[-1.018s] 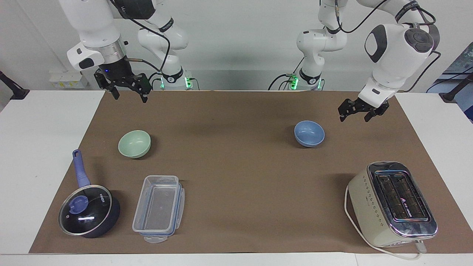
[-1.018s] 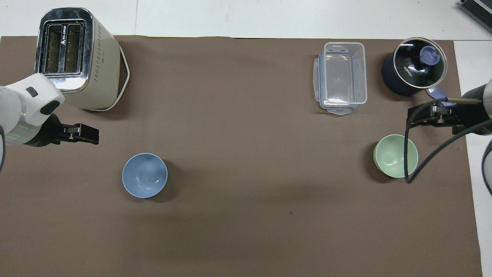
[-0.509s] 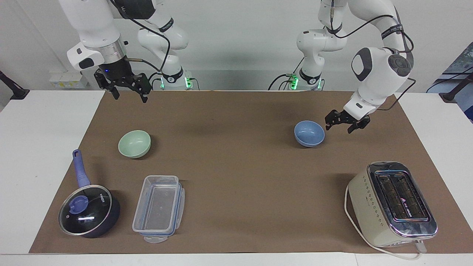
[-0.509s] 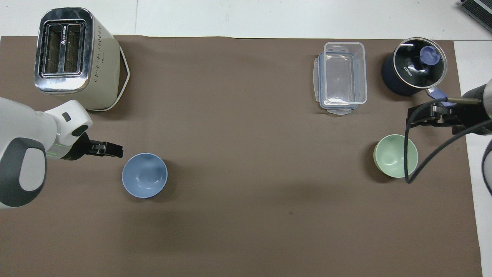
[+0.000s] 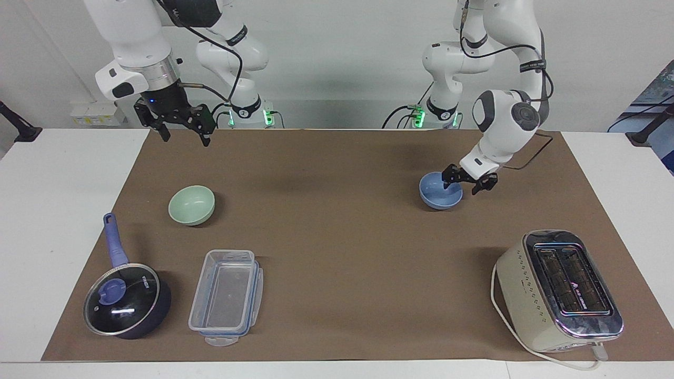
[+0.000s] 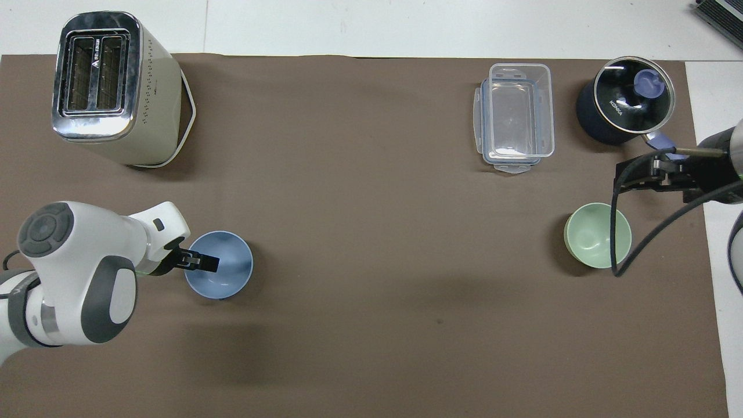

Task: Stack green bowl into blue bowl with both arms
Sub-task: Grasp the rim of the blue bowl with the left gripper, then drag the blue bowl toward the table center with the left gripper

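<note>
1. We see the green bowl (image 5: 191, 205) upright on the brown mat (image 5: 337, 237) toward the right arm's end of the table, nearer to the robots than the clear container (image 5: 226, 296) and the lidded pan (image 5: 126, 301).
2. The blue bowl (image 5: 440, 191) sits upright on the mat toward the left arm's end, well apart from the green bowl and nearer to the robots than the toaster (image 5: 559, 291).
3. We find the left gripper (image 5: 468, 181) at the blue bowl's rim, fingers spread, one over the inside and one outside; they have not closed on it.
4. The right gripper (image 5: 181, 129) hangs open and empty high above the mat toward the right arm's end, holding nothing.
</note>
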`<state>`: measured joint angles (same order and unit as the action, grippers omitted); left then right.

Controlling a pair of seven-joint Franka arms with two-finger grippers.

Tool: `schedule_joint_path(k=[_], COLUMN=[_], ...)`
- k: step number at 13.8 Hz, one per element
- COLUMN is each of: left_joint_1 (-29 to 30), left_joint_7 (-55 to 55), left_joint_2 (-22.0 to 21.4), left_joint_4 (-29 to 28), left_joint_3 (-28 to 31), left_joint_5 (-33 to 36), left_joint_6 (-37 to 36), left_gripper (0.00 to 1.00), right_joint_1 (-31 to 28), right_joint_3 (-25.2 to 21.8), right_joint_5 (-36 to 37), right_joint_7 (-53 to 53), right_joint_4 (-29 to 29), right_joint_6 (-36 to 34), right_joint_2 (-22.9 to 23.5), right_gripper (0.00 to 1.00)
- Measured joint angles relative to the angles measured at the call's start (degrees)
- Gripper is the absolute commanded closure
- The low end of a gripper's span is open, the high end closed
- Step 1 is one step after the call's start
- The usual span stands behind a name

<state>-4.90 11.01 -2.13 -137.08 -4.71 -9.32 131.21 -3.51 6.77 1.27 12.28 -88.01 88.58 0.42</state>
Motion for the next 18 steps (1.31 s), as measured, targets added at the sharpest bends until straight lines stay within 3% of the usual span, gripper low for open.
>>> schedule_joint_path(k=[6,14,18], left_joint_1=[-0.48,-0.76,-5.34], left_joint_7=[0.01,0.06,-3.28], left_joint_2=[0.12,-3.6,-3.83], left_joint_4=[-2.05,1.25,2.53], left_joint_3=[0.09,0.13,-0.07], left_joint_5=[-3.39,-9.65,-12.94], left_joint_6=[2.03,-3.59,-3.35], left_gripper=[1.0,1.0,1.0], right_joint_1=[0.0,-0.15,-0.6], right_joint_3=[0.0,-0.01,-0.01], right_joint_5=[0.0,0.0,0.0], right_joint_7=[0.0,0.0,0.0], right_joint_4=[0.0,0.0,0.0], right_joint_6=[0.0,0.0,0.0], right_joint_2=[0.0,0.0,0.0], right_gripper=[0.0,0.0,0.0])
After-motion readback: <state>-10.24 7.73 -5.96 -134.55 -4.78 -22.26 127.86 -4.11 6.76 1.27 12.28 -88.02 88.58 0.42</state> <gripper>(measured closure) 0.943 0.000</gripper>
